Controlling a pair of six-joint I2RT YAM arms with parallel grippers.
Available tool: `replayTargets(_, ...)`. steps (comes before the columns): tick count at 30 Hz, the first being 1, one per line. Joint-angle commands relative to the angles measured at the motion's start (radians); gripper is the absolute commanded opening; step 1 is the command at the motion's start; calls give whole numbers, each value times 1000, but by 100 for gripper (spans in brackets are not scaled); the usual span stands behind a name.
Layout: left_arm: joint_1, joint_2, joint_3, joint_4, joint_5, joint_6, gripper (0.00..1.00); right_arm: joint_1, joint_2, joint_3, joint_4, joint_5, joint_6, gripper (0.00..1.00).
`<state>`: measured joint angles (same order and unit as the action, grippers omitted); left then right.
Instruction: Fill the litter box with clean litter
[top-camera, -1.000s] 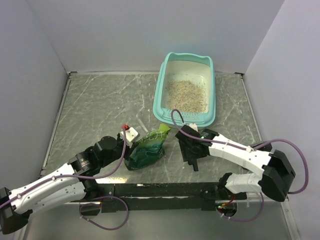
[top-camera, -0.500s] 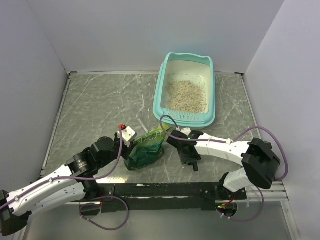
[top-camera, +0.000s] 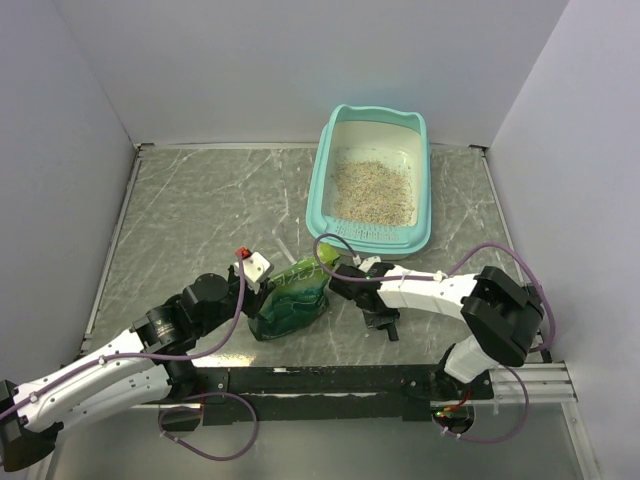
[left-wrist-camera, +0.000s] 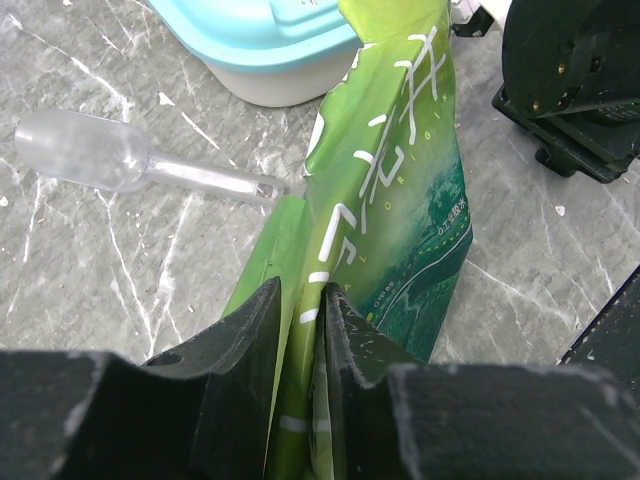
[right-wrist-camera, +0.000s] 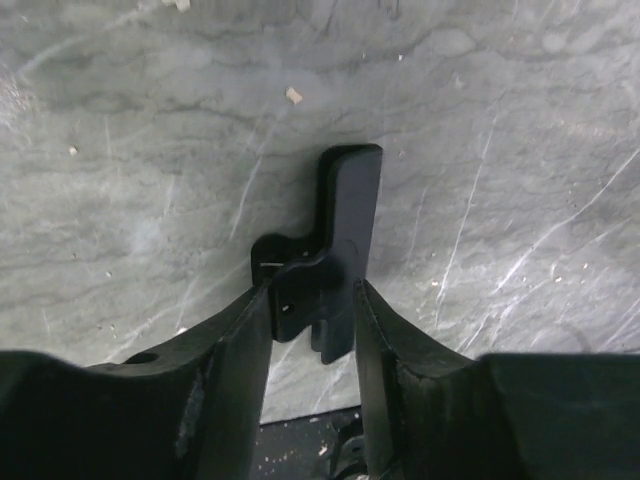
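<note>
The teal litter box stands at the back right with a patch of beige clean litter on its white floor; its rim also shows in the left wrist view. A green crinkled pouch stands in front of it. My left gripper is slightly open at the pouch's side edge, with the foil between its tips. My right gripper sits just right of the pouch, low over the table, closing on a small black clip-like piece between its tips.
A clear plastic scoop lies on the grey marbled table left of the pouch, near the litter box's front. The right gripper's black body is close to the pouch's top. Grey walls enclose the table.
My right arm has folded in and its gripper has moved down, closer to the table, and is closing on the black piece. The left gripper and pouch have barely moved.
</note>
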<state>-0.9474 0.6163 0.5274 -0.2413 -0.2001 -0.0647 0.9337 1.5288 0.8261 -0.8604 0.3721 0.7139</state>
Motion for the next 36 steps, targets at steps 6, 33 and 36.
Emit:
replayTargets(6, 9, -12, 23, 60, -42, -1, 30, 4, 18, 21, -6, 57, 24, 21)
replayTargets(33, 6, -4, 400, -148, 247, -79, 60, 83, -679, 300, -94, -263, -316, 0)
replayTargets(36, 7, 5, 421, -113, 394, -167, 61, 85, -745, 326, 4, -487, -369, 0)
